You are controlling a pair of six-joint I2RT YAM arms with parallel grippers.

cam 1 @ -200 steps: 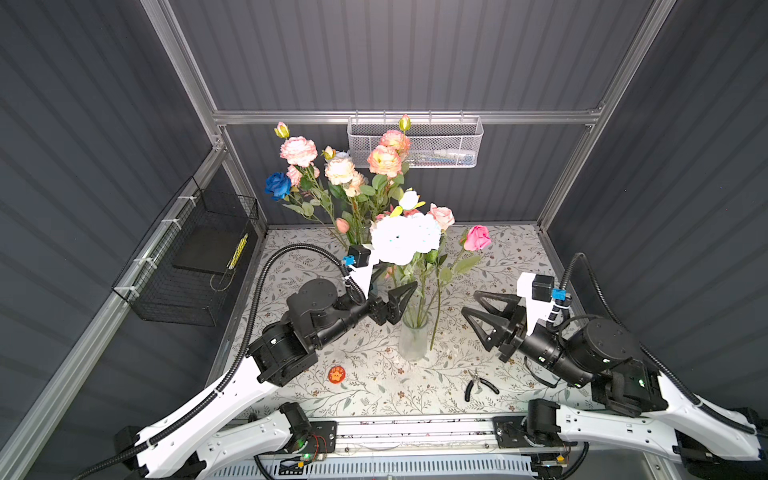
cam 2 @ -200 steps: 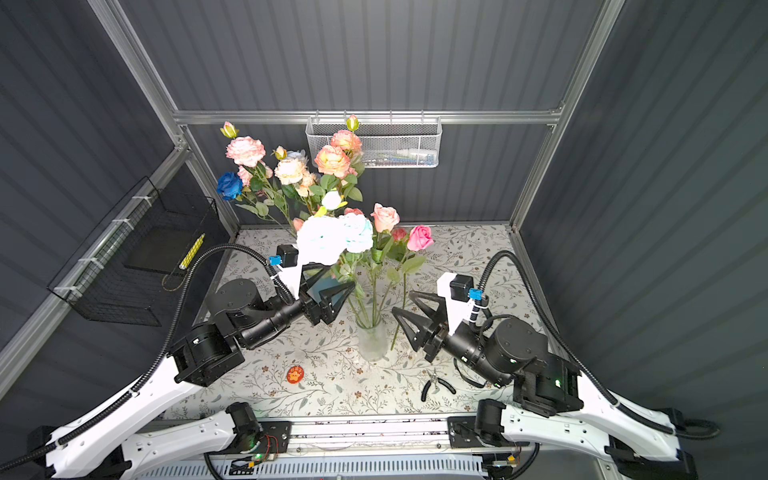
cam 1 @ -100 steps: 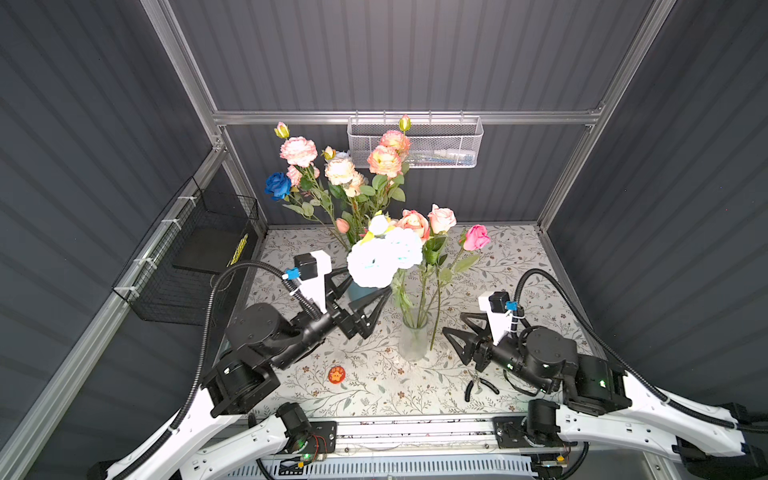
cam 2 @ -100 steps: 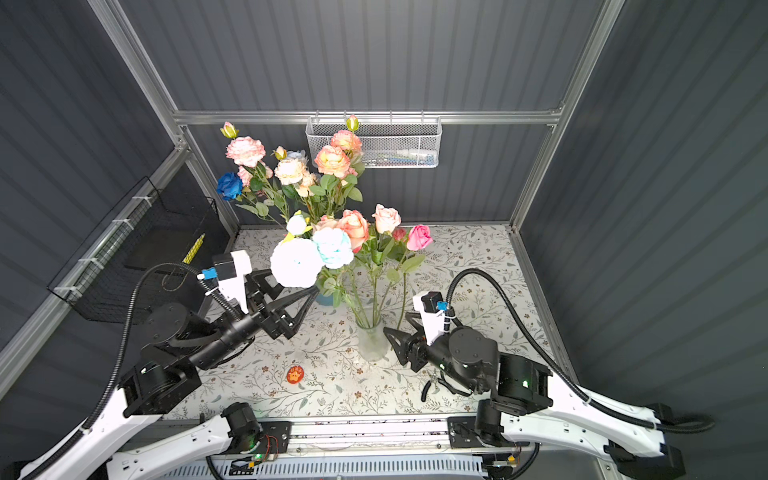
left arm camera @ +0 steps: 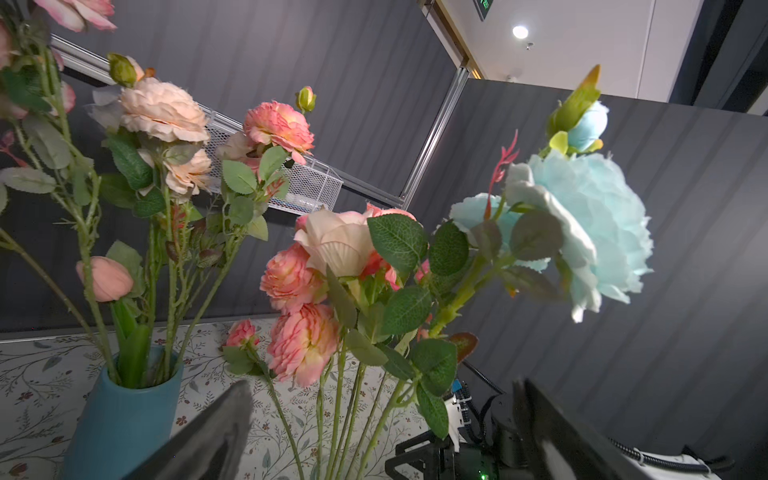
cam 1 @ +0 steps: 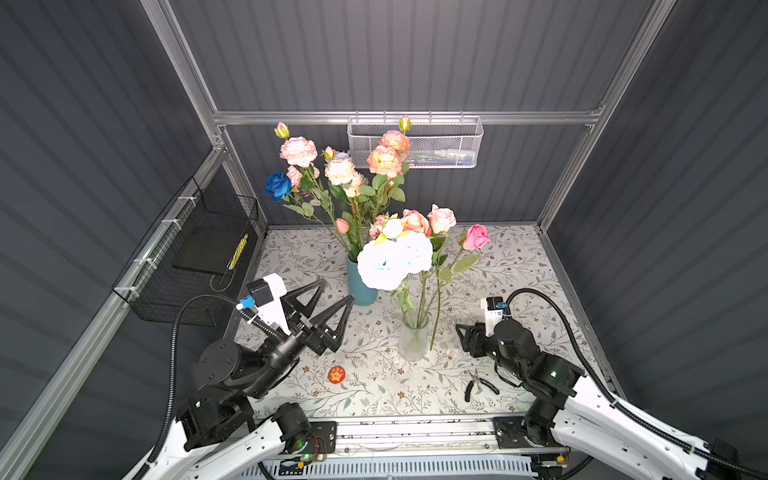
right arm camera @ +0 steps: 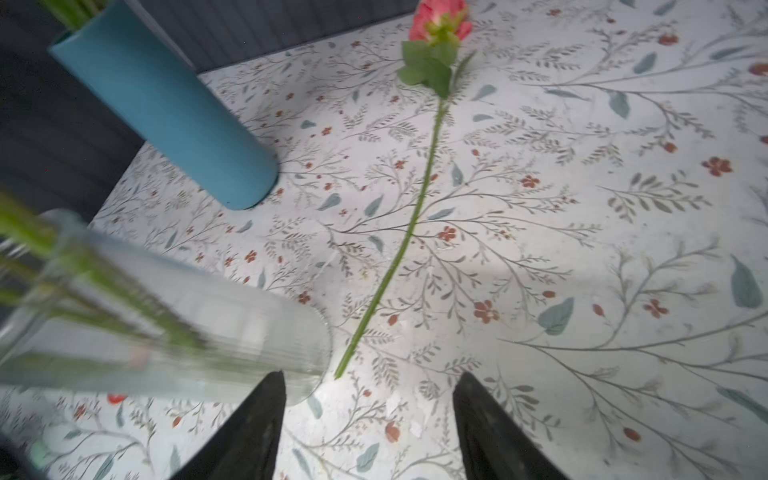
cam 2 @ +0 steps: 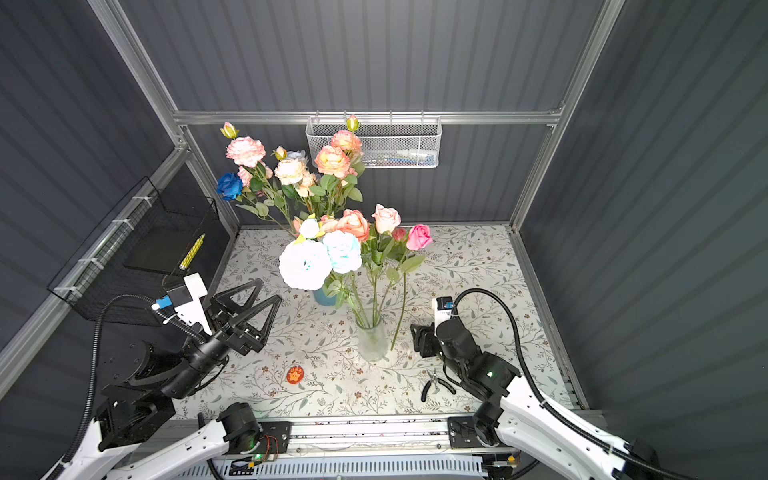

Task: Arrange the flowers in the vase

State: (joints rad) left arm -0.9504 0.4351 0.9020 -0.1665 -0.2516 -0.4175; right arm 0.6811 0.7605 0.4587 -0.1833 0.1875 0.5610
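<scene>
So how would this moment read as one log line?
left gripper open, empty | right gripper open, beside glass vase | pink rose stem outside that vase

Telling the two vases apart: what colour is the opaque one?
The opaque vase is plain teal blue, clearest in the right wrist view.

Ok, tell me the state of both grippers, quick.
Left gripper: open, holding nothing.
Right gripper: open, holding nothing.
</scene>
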